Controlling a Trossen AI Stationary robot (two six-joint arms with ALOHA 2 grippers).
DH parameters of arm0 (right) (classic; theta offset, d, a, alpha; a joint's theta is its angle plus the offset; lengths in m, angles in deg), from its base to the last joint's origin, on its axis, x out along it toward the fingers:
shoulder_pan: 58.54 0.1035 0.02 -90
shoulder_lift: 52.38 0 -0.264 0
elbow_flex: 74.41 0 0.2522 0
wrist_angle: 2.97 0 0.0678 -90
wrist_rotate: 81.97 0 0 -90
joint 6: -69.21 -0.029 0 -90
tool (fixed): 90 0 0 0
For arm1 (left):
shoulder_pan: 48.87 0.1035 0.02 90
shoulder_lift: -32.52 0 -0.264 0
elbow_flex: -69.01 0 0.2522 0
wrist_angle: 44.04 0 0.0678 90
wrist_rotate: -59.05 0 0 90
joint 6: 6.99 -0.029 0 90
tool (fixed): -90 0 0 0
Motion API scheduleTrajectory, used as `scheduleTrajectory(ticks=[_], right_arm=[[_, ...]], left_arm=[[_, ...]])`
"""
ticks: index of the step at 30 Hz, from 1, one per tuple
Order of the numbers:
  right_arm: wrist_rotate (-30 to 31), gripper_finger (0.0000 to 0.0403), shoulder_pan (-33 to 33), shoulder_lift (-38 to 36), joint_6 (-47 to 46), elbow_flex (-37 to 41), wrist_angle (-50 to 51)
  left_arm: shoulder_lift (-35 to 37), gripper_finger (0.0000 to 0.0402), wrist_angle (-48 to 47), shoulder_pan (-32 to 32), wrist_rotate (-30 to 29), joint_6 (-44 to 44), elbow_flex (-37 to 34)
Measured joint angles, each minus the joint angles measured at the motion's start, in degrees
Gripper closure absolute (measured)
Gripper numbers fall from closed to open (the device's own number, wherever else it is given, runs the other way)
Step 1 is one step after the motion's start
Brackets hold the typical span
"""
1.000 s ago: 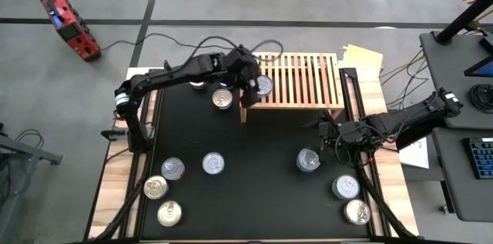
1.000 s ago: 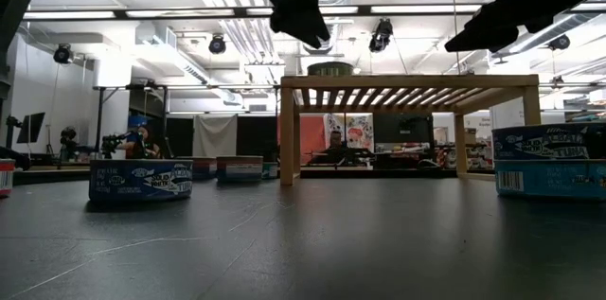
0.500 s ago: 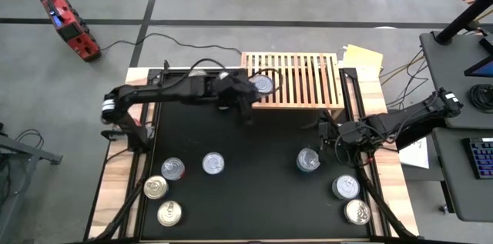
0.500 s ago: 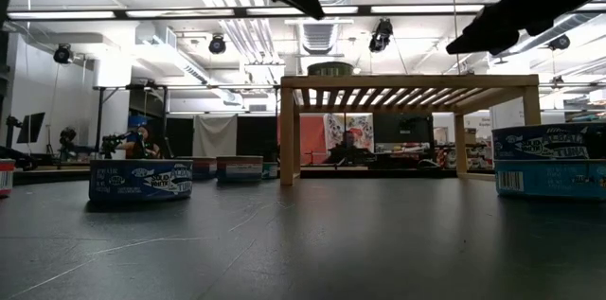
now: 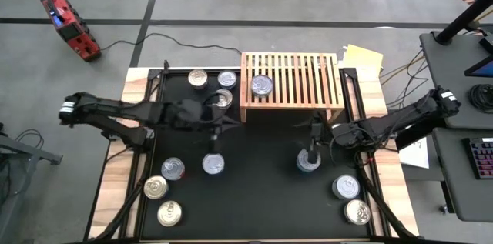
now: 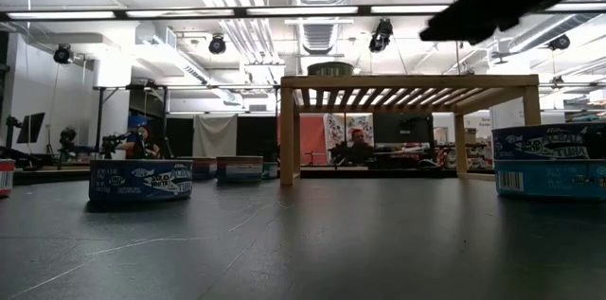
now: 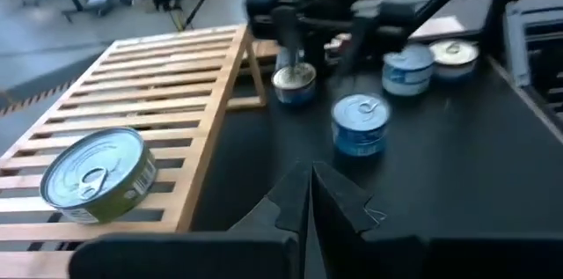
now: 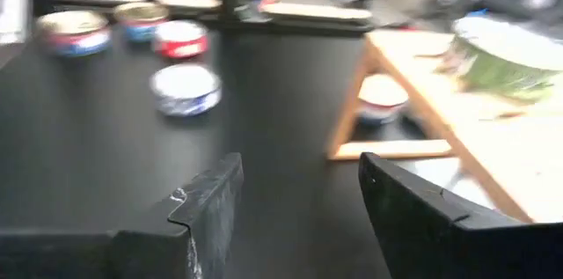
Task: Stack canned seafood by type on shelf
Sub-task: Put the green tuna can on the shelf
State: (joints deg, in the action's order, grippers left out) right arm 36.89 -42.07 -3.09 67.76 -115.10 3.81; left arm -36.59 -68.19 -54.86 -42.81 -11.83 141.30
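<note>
The light-wood shelf [image 5: 293, 81] stands at the table's far middle. One green-sided can [image 5: 262, 85] [image 7: 95, 176] rests flat on its slats at the left end. More cans of seafood lie on the black mat, among them a blue one [image 5: 213, 164] and another [image 5: 308, 159]. My left gripper [image 5: 219, 127] [image 7: 309, 193] hangs shut and empty above the mat, left of the shelf's near leg. My right gripper [image 5: 312, 136] [image 8: 299, 193] is open over the mat, just beyond the can [image 7: 293, 83] below it, holding nothing.
Three cans [image 5: 198, 78] [image 5: 227, 79] [image 5: 223, 99] sit left of the shelf. Several more lie at the near left [image 5: 163, 190] and two at the near right [image 5: 350, 198]. The mat's middle [image 5: 258, 175] is bare. People and gear show in the room behind.
My left gripper has drawn back from the can on the shelf, toward the table's left and near edges; the can stays flat on the slats. My right gripper has edged toward the table's left.
</note>
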Motion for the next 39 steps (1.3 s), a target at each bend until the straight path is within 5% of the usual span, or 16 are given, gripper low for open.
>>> scheduleTrajectory(ticks=[4,18,22,29,39], right_arm=[[7.0,0.0207,0.0,5.1,3.8,-4.6,-0.1],[6.7,0.0382,-8.3,16.8,6.6,-26.3,11.6],[3.7,0.039,-13.3,20.0,5.5,-32.6,16.6],[-15.3,0.039,-23.8,26.0,6.6,-39.0,19.0],[-16.4,0.039,-33.4,33.4,5.6,-44.4,23.6]], left_arm=[[4.4,0.04,1.4,-2.4,-4.3,0.4,-4.4],[12.1,0.04,7.4,-3.0,-7.2,0.7,-17.9],[12.8,0.04,11.7,-3.0,-7.2,0.4,-21.3],[12.3,0.04,16.9,-2.9,-7.1,-0.2,-24.6],[12.2,0.04,19.0,-2.9,-7.1,-0.7,-24.9]])
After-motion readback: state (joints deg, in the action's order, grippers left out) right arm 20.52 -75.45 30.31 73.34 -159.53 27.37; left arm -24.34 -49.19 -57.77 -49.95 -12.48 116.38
